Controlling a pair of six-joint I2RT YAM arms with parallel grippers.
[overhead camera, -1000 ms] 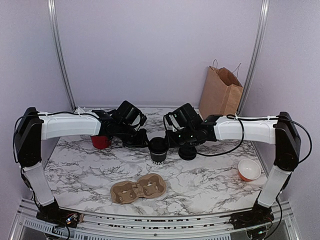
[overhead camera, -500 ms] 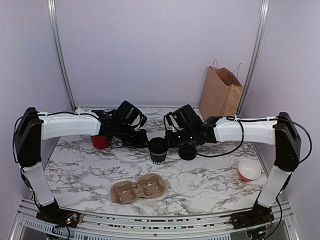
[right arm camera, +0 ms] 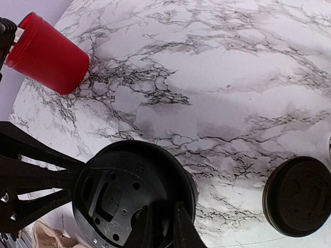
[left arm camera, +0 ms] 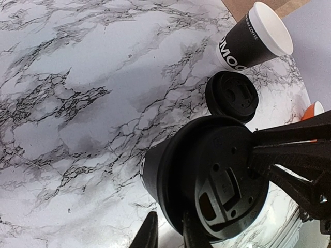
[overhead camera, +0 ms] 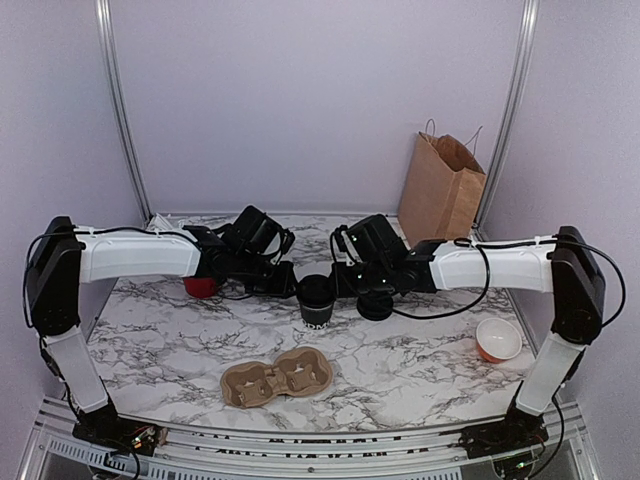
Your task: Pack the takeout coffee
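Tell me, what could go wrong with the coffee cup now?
1. Both arms' jaws press on the lid on the cup from two sides. Pressing unevenly could tip the cup or pop the lid off.
2. A spare lid lies on the table close beside the cup and might get knocked when the arms move.

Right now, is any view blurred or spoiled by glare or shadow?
No marked blur. Top external: even light. Left wrist: soft grey shadow on the marble table, dull sheen on the cup lid. Right wrist: similar shadow beside that lid.
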